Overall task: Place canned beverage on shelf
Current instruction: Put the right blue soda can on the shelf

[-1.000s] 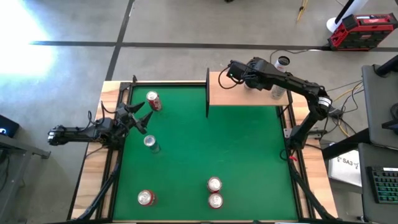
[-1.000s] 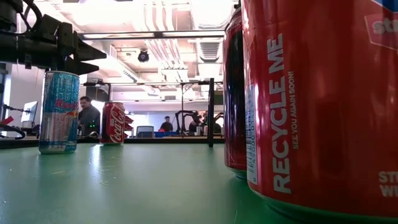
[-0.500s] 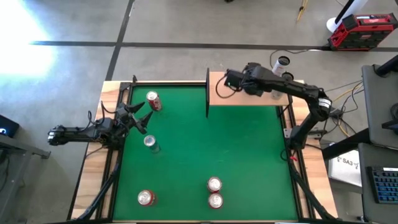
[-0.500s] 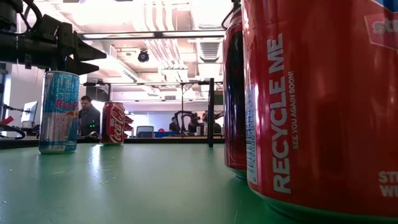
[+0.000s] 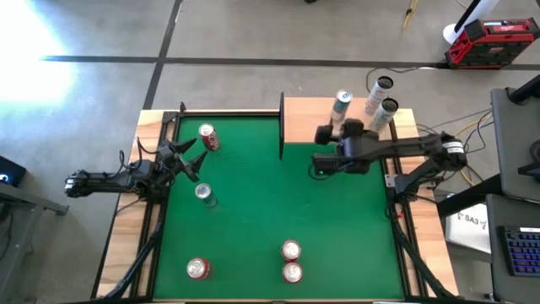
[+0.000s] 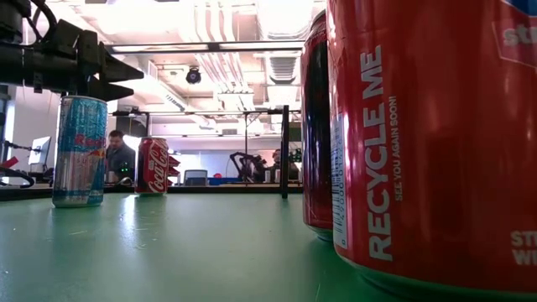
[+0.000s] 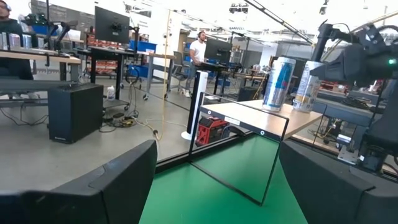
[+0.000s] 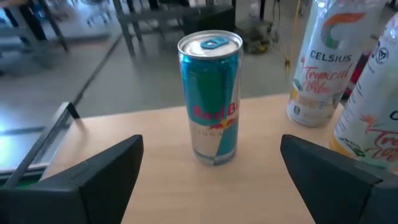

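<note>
A blue-and-silver Red Bull can (image 8: 211, 99) stands upright on its base on the light-wood shelf (image 5: 304, 122) at the table's far edge, also seen as a can (image 5: 341, 103) from above. My right gripper (image 5: 336, 133) hovers open just near of it, its fingers (image 8: 93, 174) wide apart and short of the can. My left gripper (image 5: 187, 157) waits open at the table's left edge, with nothing between its fingers.
Two white Celsius cans (image 5: 384, 100) stand on the shelf's right end. On the green felt are a red cola can (image 5: 207, 137), a silver-blue can (image 5: 203, 194) and three red cans near the front edge (image 5: 291, 260). A black post (image 5: 281, 127) marks the shelf's left side.
My right gripper has drawn back from over the shelf toward the table's near edge and stayed at about the same height, turning as the arm swung. The Red Bull can that the arm covered now stands free on the shelf. My left arm has kept still.
</note>
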Tool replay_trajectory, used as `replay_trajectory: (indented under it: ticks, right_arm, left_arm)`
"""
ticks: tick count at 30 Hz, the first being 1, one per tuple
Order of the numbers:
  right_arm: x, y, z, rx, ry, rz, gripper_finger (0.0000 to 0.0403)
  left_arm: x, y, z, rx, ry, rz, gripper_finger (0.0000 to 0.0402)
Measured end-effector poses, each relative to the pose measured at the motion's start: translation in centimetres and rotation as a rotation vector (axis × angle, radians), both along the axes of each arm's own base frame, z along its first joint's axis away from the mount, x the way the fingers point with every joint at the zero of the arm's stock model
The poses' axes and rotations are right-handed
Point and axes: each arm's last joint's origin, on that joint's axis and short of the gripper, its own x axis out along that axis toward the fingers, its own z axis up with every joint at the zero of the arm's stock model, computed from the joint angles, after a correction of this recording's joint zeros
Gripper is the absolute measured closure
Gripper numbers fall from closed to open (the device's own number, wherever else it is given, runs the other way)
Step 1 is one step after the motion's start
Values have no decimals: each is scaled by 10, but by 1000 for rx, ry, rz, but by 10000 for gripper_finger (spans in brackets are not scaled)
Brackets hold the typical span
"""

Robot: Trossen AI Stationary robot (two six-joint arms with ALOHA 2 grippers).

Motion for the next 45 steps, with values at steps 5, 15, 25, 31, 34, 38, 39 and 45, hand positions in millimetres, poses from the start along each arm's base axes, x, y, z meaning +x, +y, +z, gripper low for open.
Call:
replay_trajectory:
  ticks: [5,15,25,31,34,38,39,45]
  right_arm:
    - [0,-3,-14,-17,15,-7,30]
    - [1,-5,-24,-6,-18,-27,30]
    - [15,-18,-45,-56,2,-84,30]
    - [25,-30,-67,-80,38,-137,30]
    - [26,-35,-73,-84,33,-163,30]
    - [26,-44,-76,-124,16,-195,30]
    - [26,-47,-76,-140,16,-199,30]
    - [26,-57,-77,-192,58,-202,30]
  left_arm:
    - [0,0,0,0,0,1,78]
    - [0,0,0,-1,0,3,78]
    - [0,0,0,0,0,3,78]
    - [0,0,0,0,0,3,78]
    - [0,0,0,-1,0,3,78]
    - [0,0,0,0,0,3,78]
    - [0,0,0,0,0,3,78]
    - [0,0,0,-1,0,2,78]
